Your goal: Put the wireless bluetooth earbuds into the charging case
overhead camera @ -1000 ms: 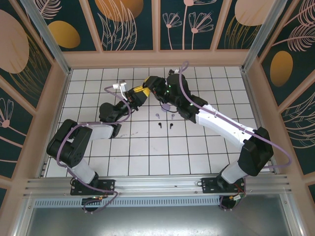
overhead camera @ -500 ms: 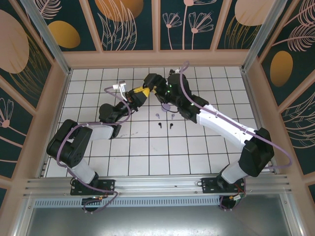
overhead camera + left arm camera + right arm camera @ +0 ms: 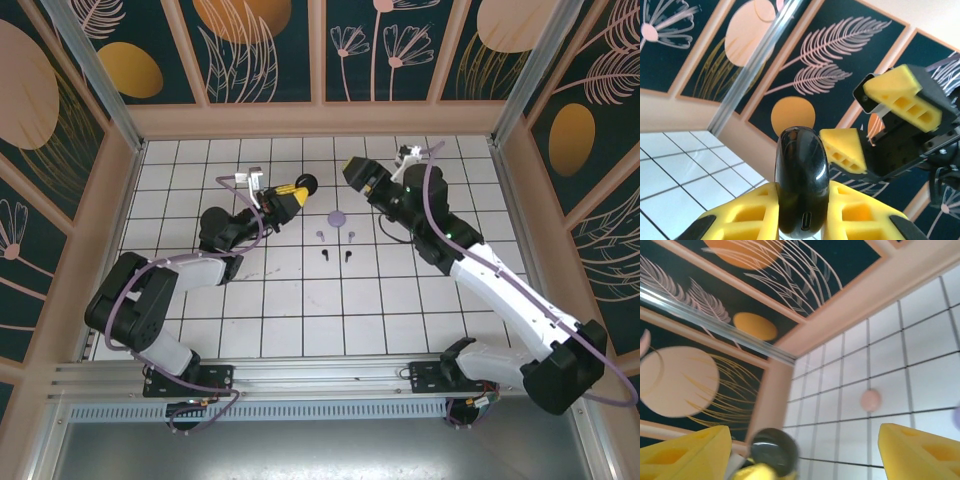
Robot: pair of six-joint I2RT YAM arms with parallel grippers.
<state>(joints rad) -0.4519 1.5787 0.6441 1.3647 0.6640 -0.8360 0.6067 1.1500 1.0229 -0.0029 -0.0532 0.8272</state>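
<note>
The charging case (image 3: pixel 801 185) is glossy black and rounded, and its port faces the left wrist camera. My left gripper (image 3: pixel 296 191) is shut on it, yellow pads on both sides, holding it above the tiles at the back centre (image 3: pixel 308 183). My right gripper (image 3: pixel 355 170) hangs open a little to the right of the case and does not touch it; its yellow fingers (image 3: pixel 892 89) stand behind the case in the left wrist view. On the floor lie two lilac earbuds (image 3: pixel 320 236) and two black earbuds (image 3: pixel 326 254). The case (image 3: pixel 774 450) appears blurred in the right wrist view.
A lilac disc (image 3: pixel 337 216) lies on the tiles just behind the earbuds. A pale pink disc (image 3: pixel 870 400) lies on the floor in the right wrist view. Peach-framed wall panels (image 3: pixel 320 115) close in the white tiled floor on three sides.
The right arm has drawn back to the right, off the case, and its jaws have opened. The left gripper keeps the case and has barely moved.
</note>
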